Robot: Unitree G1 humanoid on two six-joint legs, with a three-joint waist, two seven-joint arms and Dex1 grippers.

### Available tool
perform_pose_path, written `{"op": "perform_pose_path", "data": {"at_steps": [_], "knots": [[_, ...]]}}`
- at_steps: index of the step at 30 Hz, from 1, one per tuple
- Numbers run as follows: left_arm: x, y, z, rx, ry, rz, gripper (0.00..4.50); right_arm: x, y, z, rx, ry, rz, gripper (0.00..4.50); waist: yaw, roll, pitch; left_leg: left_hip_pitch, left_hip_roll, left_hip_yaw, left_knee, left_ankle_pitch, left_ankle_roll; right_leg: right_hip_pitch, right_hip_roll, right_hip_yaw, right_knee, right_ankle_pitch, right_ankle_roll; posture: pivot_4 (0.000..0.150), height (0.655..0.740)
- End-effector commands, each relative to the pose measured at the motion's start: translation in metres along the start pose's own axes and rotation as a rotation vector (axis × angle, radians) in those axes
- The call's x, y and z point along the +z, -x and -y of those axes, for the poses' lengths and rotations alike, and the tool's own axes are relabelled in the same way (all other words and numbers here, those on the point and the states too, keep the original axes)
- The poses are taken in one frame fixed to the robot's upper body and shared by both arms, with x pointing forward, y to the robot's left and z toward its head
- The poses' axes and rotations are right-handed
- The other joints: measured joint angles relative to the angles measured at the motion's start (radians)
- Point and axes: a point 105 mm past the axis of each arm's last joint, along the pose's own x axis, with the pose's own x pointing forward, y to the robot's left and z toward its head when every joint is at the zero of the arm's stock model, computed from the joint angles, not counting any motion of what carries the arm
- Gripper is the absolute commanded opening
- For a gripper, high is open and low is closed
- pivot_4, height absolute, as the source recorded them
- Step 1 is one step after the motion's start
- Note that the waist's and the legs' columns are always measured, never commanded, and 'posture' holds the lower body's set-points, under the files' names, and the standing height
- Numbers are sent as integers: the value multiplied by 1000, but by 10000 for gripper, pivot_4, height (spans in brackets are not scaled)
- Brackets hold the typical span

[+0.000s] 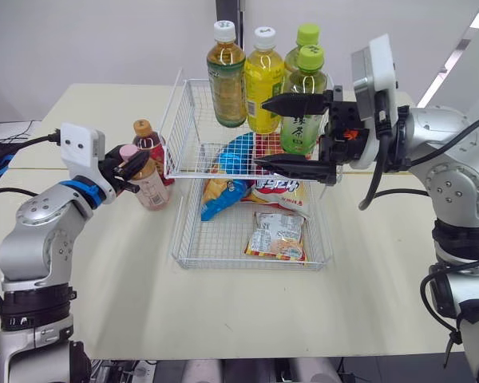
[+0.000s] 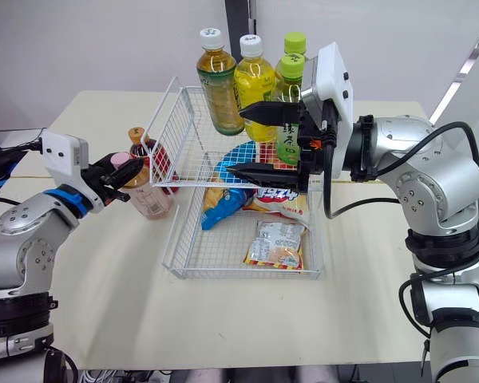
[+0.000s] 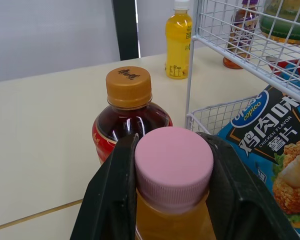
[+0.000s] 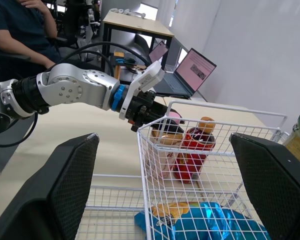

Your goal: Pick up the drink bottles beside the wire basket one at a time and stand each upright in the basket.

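A pink-capped bottle (image 1: 150,185) of amber drink stands on the table just left of the wire basket (image 1: 193,239). My left gripper (image 1: 128,162) is shut on its neck, with a finger (image 3: 115,180) on either side under the cap (image 3: 173,162). Right behind it stands a brown-capped bottle of red tea (image 1: 149,140). Several bottles stand upright on the basket's upper shelf (image 1: 184,169), among them a yellow one (image 1: 263,80) and a green-capped one (image 1: 303,100). My right gripper (image 1: 259,133) hovers open over the basket, level with the shelf, holding nothing.
Snack bags lie in the basket's lower level: a blue chips bag (image 1: 223,187) and a small packet (image 1: 276,235). The beige table (image 1: 104,271) reaches to the front edge. A seated person (image 4: 25,25) and laptops (image 4: 197,70) are behind.
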Motion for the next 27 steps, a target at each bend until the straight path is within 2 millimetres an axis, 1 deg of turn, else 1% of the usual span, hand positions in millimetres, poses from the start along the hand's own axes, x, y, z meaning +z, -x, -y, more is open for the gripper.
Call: {"op": "perform_pose_path", "data": {"at_steps": [1, 3, 5, 6, 8, 10, 11, 12, 14, 16, 19, 21, 23, 27], "knots": [[53, 16, -12, 30, -88, 131, 13742, 14, 11, 4, -40, 51, 26, 45000, -1, 0, 0, 0, 0, 0, 0, 0, 0, 0, 0, 0, 0, 0, 0, 1500, 7400], [85, 25, -8, -32, -121, 174, 13742, 17, 18, 7, -56, 42, 27, 45000, 0, -2, 2, -1, 0, 0, 0, 0, 0, -1, 0, 0, 0, 0, 0, 1500, 7400], [115, 33, -5, -88, -100, 225, 13742, 18, 23, 7, -63, 30, 28, 45000, 2, -2, 2, -3, 0, -2, 0, 0, 0, -2, 1, -1, -1, 0, 0, 1500, 7400], [128, 36, -3, -121, -97, 247, 13742, 19, 25, 8, -73, 28, 29, 45000, 5, -3, 2, -3, 0, -2, 0, 0, 0, -2, 1, -2, -1, 0, 0, 1500, 7400], [148, 43, 1, -179, -94, 272, 13742, 20, 28, 10, -90, 25, 32, 45000, 5, -2, 2, -4, -1, -2, 0, 0, 0, -1, 0, -3, -3, 0, 0, 1500, 7400], [180, 49, 3, -233, -117, 317, 13742, 22, 31, 12, -108, 19, 36, 45000, 5, -2, 2, -4, -1, -1, 0, 0, 0, -1, -1, -2, -3, 0, 0, 1500, 7400], [192, 51, 4, -251, -128, 334, 13742, 23, 32, 12, -113, 16, 36, 45000, 5, -2, 2, -3, -1, 0, 0, 0, 0, -1, -1, -2, -3, 0, 1, 1500, 7400], [198, 51, 5, -261, -134, 340, 13742, 23, 33, 12, -116, 13, 36, 45000, 4, -2, 2, -3, -2, -1, 0, 0, 0, -1, -1, -2, -3, 0, 1, 1500, 7400], [235, 45, 24, -377, -166, 420, 13742, 24, 37, 14, -150, 20, 37, 45000, 9, -2, 2, -2, -1, 0, 0, 0, 0, 0, 0, -1, -2, 0, 1, 1500, 7400], [257, 41, 41, -466, -197, 456, 13742, 24, 39, 14, -170, 24, 36, 45000, 18, -3, 2, -3, -1, -2, 1, 0, 0, 0, 2, -4, -3, 0, 1, 1500, 7400], [273, 32, 59, -569, -180, 490, 13742, 24, 41, 14, -194, 29, 35, 45000, 18, -2, 3, -3, -1, 0, 1, 0, 0, -1, 1, -1, -3, 0, 1, 1500, 7400], [276, 26, 71, -646, -165, 489, 13742, 24, 43, 14, -220, 36, 34, 45000, 17, -1, 3, -3, -1, 0, 0, 0, 0, -1, 2, -1, -2, 0, 1, 1500, 7400], [267, 15, 85, -726, -165, 460, 13742, 22, 48, 14, -258, 49, 19, 45000, 14, -1, 3, -3, 0, 0, 0, 0, 0, -2, 2, -1, -2, 0, 1, 1500, 7400], [239, -12, 110, -832, -151, 395, 13742, 21, 55, 9, -308, 60, -4, 45000, 10, -1, 3, -3, 0, 1, 0, 0, 0, -2, 2, 0, -2, 0, 1, 1500, 7400]]}}
